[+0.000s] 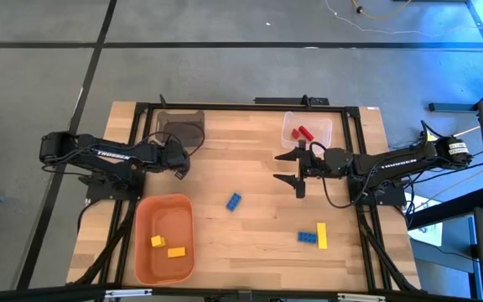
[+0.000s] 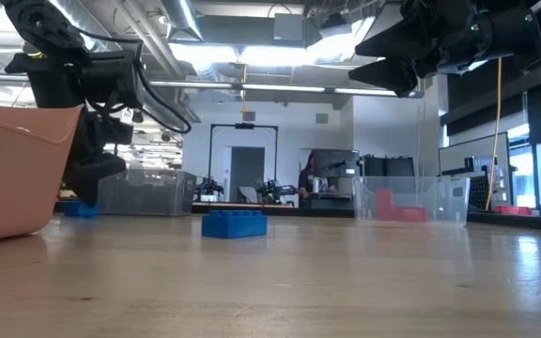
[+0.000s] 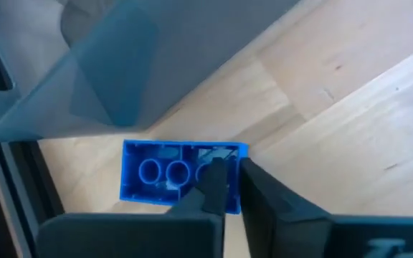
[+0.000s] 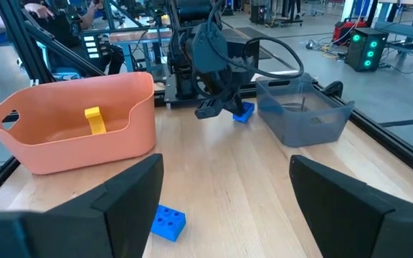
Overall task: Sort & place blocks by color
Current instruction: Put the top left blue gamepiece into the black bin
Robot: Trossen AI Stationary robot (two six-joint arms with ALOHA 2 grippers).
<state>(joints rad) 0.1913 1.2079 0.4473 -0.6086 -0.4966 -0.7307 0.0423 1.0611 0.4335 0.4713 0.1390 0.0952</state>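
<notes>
A pale wooden worktop [image 1: 250,210] framed by black rails stands in a wide lab hall, carrying three bins. The orange bin [image 1: 164,238] on the left arm's side already holds two yellow blocks [image 1: 168,246], and the clear bin [image 1: 307,130] near the far edge has two red blocks [image 1: 303,132] in it. The grey bin [image 1: 180,126] looks empty as far as the pictures show.

The left end effector [image 1: 177,164] sits just beside the grey bin, its fingers closed on a blue block [image 3: 181,175] that is not yet in any bin. The right end effector [image 1: 298,174] hovers near the clear bin with jaws spread wide and nothing between them.

Left on the worktop are a loose blue block [image 1: 234,201] near the middle, and a blue block [image 1: 307,236] touching a yellow block [image 1: 321,235] nearer the front. By my reckoning, sorting is under halfway, with blue barely started.
</notes>
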